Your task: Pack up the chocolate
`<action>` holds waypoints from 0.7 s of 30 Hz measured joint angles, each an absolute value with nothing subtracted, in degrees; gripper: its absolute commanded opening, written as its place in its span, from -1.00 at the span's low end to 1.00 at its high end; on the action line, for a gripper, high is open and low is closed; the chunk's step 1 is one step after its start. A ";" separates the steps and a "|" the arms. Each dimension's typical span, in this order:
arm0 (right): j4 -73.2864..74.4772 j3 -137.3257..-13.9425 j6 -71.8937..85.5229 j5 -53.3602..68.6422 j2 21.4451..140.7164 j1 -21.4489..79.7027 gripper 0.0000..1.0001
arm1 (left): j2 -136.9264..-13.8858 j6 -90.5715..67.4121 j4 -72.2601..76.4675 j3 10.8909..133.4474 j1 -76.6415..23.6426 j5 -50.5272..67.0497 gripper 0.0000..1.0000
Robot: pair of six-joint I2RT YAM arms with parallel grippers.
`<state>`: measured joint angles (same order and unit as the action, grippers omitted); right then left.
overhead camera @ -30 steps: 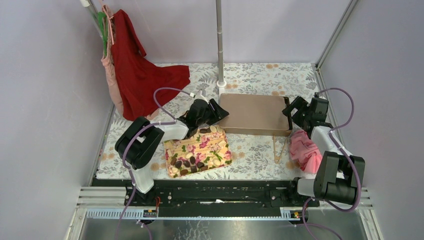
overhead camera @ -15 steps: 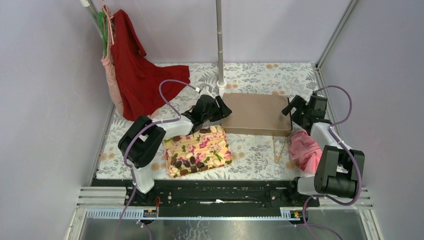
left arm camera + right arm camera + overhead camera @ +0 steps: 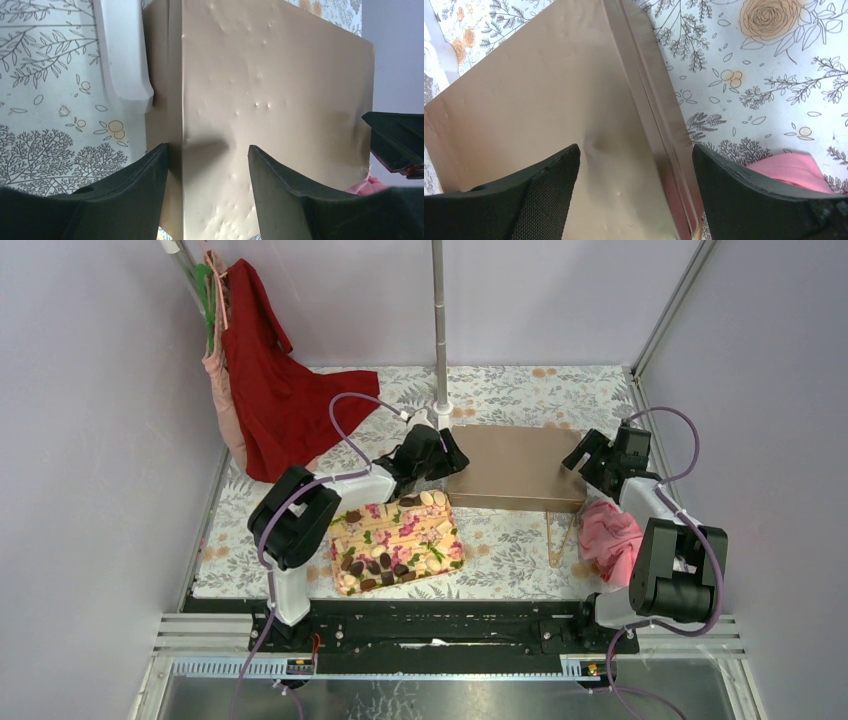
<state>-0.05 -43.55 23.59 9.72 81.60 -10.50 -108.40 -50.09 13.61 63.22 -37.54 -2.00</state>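
While the small dark brown chocolate pieces (image 3: 372,567) lie mostly along the near edge of the flower-patterned rectangular tray (image 3: 345,532) by my left arm, both grippers are at the flat, dented gold-brown rectangular box (image 3: 510,465) just behind it. My left gripper (image 3: 207,150) straddles the box's left edge, fingers spread. My right gripper (image 3: 636,150) straddles its right edge, fingers wide apart, pinching nothing.

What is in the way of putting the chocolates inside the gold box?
The gold box is closed, so its lid covers the inside. The chocolates lie outside on the flowery tray beside it. The left gripper and right gripper sit open at the lid's two ends.
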 measured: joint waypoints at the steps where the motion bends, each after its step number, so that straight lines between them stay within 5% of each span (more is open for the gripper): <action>1: -0.01 -43.94 23.51 9.69 82.04 -10.50 0.74 | -108.49 -49.91 13.17 63.75 -37.58 -2.24 0.34; 7: 0.78 -46.09 22.57 9.87 84.90 -10.48 0.52 | -108.81 -48.95 11.55 65.41 -37.58 -3.27 0.40; 21: 1.26 -49.23 19.73 9.47 87.81 -6.90 0.33 | -108.99 -47.66 9.13 65.21 -37.85 -4.51 0.35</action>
<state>1.26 -49.23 19.73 9.47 87.81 -6.90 -108.99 -47.66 9.13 65.21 -37.85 -4.51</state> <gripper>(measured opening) 0.698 0.677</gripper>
